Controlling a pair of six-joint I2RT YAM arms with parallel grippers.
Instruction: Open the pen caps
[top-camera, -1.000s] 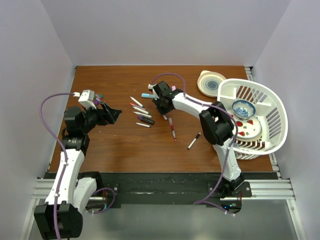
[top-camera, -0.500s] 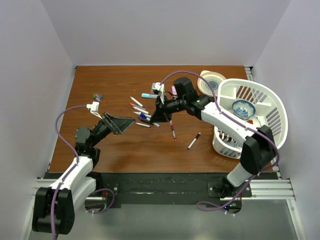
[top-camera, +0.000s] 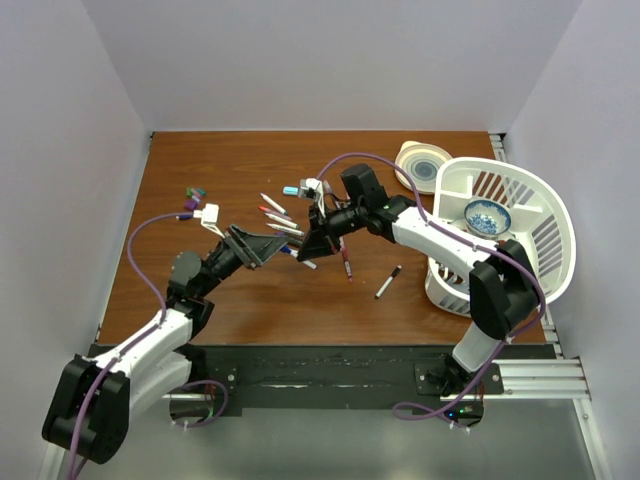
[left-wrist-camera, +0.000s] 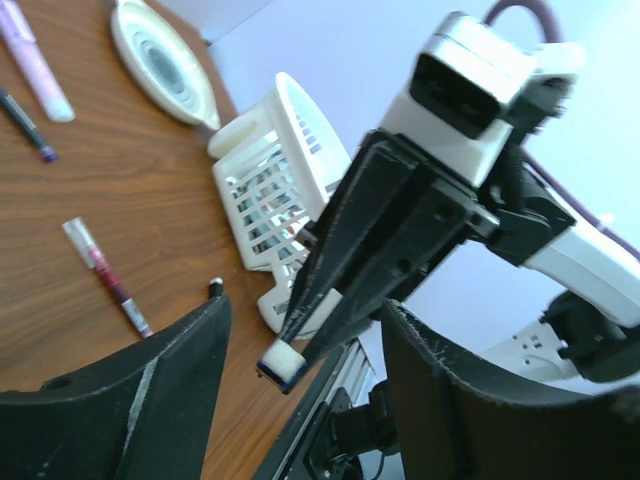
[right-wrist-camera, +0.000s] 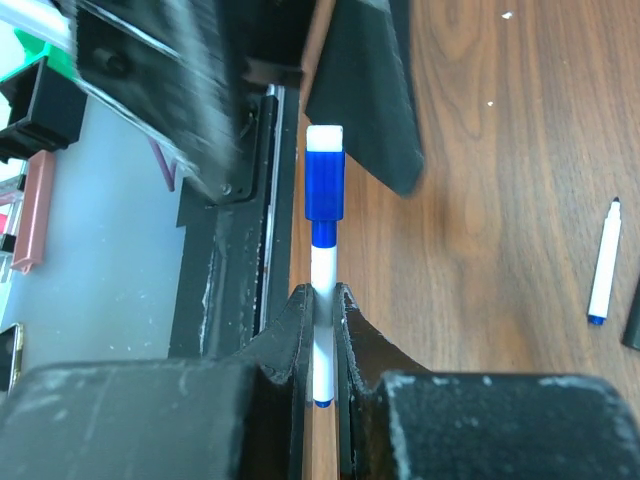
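My right gripper (right-wrist-camera: 320, 295) is shut on the white barrel of a blue pen (right-wrist-camera: 322, 270), held above the table. Its blue pen cap (right-wrist-camera: 325, 185) points at my left gripper (top-camera: 268, 246). In the left wrist view the cap's end (left-wrist-camera: 281, 362) sits between the left gripper's (left-wrist-camera: 305, 315) open fingers (left-wrist-camera: 150, 390), with a gap on each side. Several uncapped pens (top-camera: 281, 222) lie in a loose pile on the table behind both grippers. Loose pen caps (top-camera: 195, 191) lie at the far left.
A dark red pen (top-camera: 345, 259) and a black pen (top-camera: 388, 282) lie right of the grippers, a teal one (top-camera: 294, 190) further back. A white basket (top-camera: 545, 205) holding a bowl (top-camera: 487, 216) stands at the right, a plate (top-camera: 423, 165) behind it.
The right gripper lifted the blue pen off the pile and swung it left. The left arm reached right to meet it, and its jaws have narrowed around the cap.
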